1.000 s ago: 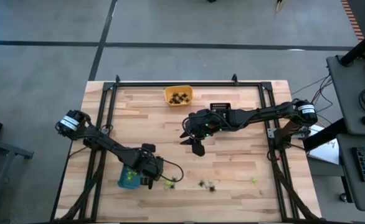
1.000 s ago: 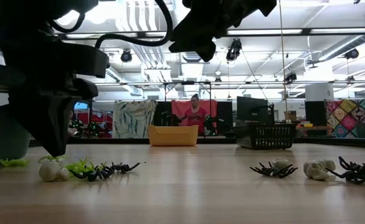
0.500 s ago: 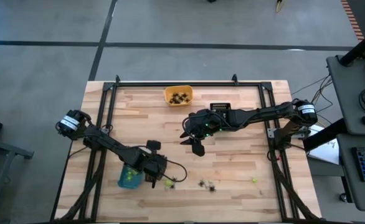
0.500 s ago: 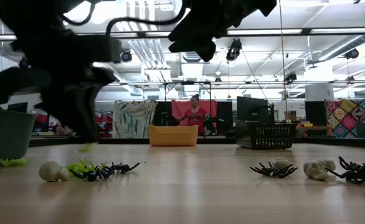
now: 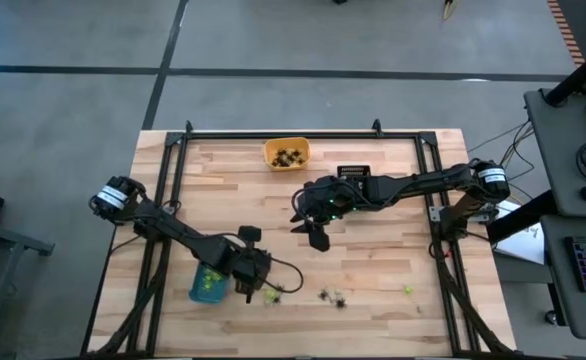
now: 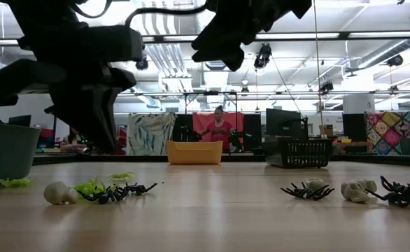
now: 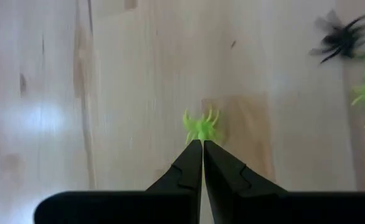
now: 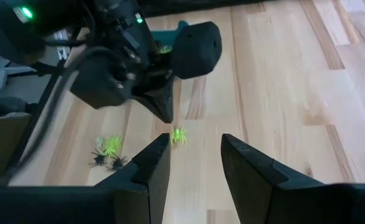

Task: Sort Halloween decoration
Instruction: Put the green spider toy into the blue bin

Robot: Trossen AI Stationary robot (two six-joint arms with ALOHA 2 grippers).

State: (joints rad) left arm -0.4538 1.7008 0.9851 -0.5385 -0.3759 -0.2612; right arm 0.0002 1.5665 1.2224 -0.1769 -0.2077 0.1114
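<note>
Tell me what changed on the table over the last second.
The left gripper swung away from the blue tray toward the loose pile of trinkets. It is shut, and a lime-green spider that was not there a second ago lies on the wood just past its fingertips, separate from them. The right gripper stayed hovering open above mid-table; the orange tray and the black spiders did not move.

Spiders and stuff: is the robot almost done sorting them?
Not yet. Some pieces already sit in the orange tray and blue tray. The shut left gripper hovers by a green spider, holding nothing. Black spiders and whitish pieces still litter the table.
</note>
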